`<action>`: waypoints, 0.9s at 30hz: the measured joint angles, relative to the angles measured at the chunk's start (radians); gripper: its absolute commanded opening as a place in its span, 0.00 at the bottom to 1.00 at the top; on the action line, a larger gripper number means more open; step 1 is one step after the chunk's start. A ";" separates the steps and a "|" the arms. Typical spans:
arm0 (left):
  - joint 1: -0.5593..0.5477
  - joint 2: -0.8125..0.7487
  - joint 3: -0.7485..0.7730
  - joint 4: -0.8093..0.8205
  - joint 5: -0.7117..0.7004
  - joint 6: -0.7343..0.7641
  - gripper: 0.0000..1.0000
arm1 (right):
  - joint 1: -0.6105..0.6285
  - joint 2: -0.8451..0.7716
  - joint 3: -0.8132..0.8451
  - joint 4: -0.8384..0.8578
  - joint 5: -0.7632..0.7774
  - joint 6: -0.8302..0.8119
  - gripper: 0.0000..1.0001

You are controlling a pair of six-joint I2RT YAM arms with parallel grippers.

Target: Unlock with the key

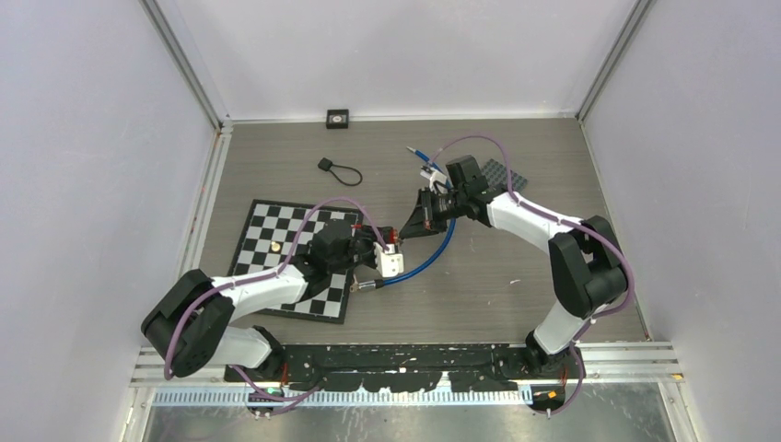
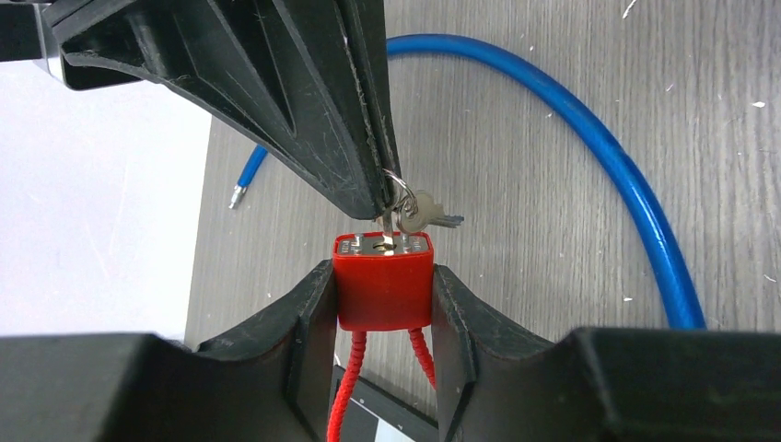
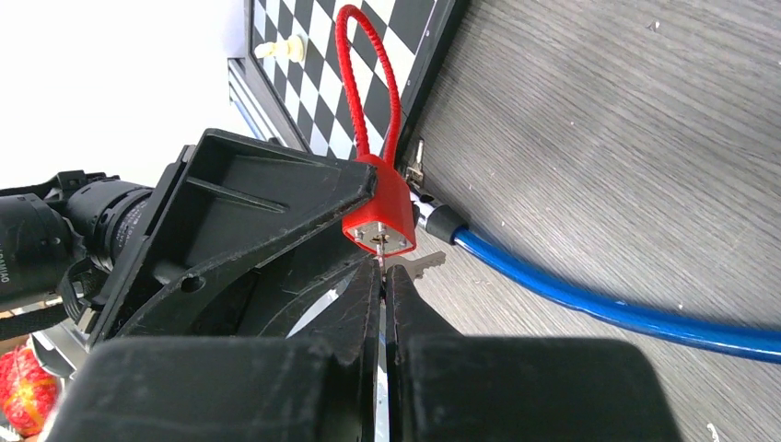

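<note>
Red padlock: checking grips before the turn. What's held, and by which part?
The left gripper clamps the red padlock by its body's two sides; the right gripper pinches the key by its head end, at the keyhole.

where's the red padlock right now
In the left wrist view the red padlock sits bottom centre, clamped by the left gripper; the right gripper holds the key at its top face, with the blue cable curving to its right.

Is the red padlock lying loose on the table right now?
No, the left gripper is clamped on both sides of the red padlock, holding it.
</note>
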 measured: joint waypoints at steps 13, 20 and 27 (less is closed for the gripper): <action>0.009 -0.004 0.026 -0.092 0.111 -0.154 0.00 | 0.031 -0.036 -0.002 -0.090 0.055 -0.147 0.01; 0.013 -0.004 0.051 -0.106 0.161 -0.229 0.00 | 0.070 -0.127 -0.014 -0.128 0.156 -0.262 0.01; 0.011 -0.002 0.055 -0.103 0.135 -0.256 0.00 | 0.073 -0.133 -0.014 -0.125 0.181 -0.258 0.01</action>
